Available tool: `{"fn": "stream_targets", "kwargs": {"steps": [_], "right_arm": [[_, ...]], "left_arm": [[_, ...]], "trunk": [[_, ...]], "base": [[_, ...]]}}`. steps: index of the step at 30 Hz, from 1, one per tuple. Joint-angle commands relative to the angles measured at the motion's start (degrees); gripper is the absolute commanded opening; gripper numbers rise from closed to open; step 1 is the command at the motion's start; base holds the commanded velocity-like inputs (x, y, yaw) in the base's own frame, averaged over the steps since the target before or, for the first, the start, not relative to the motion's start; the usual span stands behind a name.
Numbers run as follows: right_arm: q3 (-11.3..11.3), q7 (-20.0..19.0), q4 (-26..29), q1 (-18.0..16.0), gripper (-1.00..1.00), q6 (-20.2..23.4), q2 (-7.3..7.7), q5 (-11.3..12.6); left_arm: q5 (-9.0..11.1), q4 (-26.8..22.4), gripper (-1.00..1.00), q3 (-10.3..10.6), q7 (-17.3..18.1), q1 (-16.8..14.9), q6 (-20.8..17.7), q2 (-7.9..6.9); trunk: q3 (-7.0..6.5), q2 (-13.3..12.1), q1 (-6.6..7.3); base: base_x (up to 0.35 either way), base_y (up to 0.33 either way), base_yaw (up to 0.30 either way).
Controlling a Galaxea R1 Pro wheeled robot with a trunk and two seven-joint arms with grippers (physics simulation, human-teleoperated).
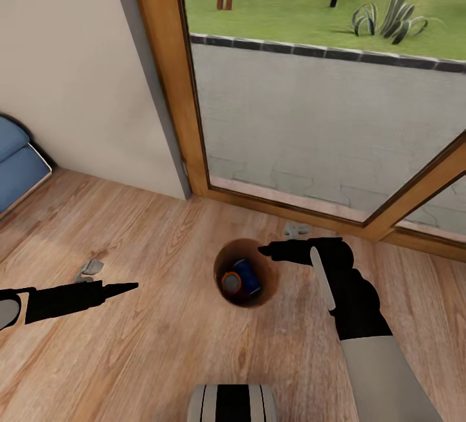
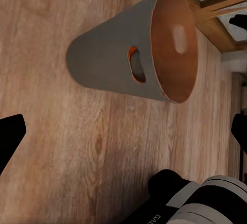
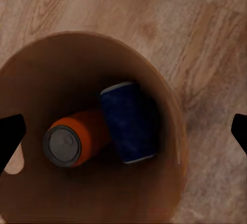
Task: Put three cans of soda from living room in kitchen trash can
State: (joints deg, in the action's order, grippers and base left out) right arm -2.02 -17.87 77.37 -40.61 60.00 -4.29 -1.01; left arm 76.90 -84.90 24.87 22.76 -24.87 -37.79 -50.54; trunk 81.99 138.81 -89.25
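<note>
Head view: the bin stood on the wood floor by the glass door, the right gripper over its rim. The left gripper hung well aside.

Left wrist view: fingers apart, empty.

Right wrist view: fingers apart; orange can and blue can lay inside the bin.

Risk: carrying the bin carelessly could tip it and spill the cans.

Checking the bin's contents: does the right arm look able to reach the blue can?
Probably yes: the right gripper hangs open above the bin's open mouth, and the blue can lies uncovered beside the orange can.
</note>
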Motion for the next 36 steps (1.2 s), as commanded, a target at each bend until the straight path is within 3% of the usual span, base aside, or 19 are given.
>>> {"fn": "stream_targets", "kwargs": {"steps": [1,28,36], "right_arm": [[0.0,0.0,0.0,0.0,1.0,0.0,0.01,0.0],[-0.1,0.1,0.8,0.0,1.0,0.0,-0.01,-0.3],[0.7,0.4,7.8,0.1,1.0,0.0,-0.33,-0.3]], "left_arm": [[0.0,0.0,1.0,0.0,0.0,0.0,0.0,0.0],[0.0,0.1,1.0,0.0,-0.1,0.0,0.0,0.09],[0.0,0.1,1.0,0.0,-0.1,0.0,0.0,0.09]], "trunk": [[0.0,0.0,0.0],[0.0,0.0,0.0],[0.0,0.0,0.0]], "base": [[0.0,0.0,0.0],[0.0,0.0,0.0],[0.0,0.0,0.0]]}}
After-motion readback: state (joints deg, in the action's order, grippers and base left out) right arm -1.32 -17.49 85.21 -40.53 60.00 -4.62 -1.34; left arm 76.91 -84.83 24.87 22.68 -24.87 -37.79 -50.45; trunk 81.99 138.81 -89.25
